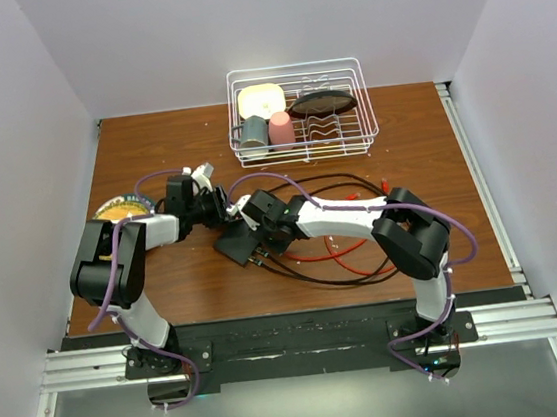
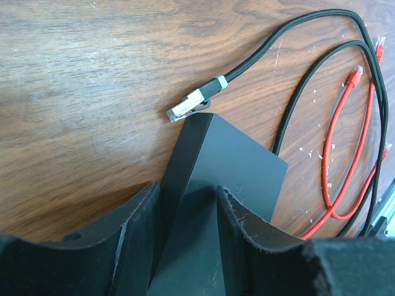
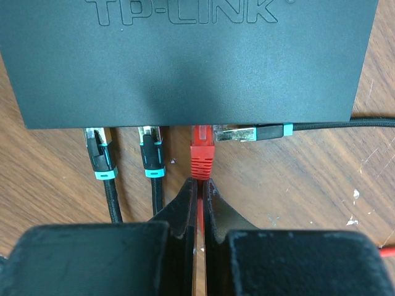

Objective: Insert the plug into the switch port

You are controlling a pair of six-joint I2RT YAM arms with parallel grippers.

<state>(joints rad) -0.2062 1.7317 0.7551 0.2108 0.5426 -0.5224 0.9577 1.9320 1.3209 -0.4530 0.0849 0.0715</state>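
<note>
- The right gripper (image 3: 200, 185) is nearly closed, its fingers pinching the thin red cable (image 3: 199, 216) just behind the plug.
- Directly ahead of those fingertips, the red moulded plug (image 3: 202, 157) points straight at the port edge of the thin flat matte-black switch (image 3: 185, 61). Its nose is at or inside the socket, but whether it has latched cannot be told.
- To do this step well, push along the plug's own axis and keep the cable straight so it does not buckle between the fingers.
- Ahead and to the left, two black plugs with teal bands (image 3: 100, 157) are already in their ports.
- Just right of the red plug, a loose clear-tipped plug (image 3: 237, 132) lies sideways along the same edge and could get in the way of the push.
- The left gripper (image 2: 189, 191) appears to clamp the switch's far corner. It should hold firm so the switch does not slide on the wooden table (image 3: 308, 185).
</note>
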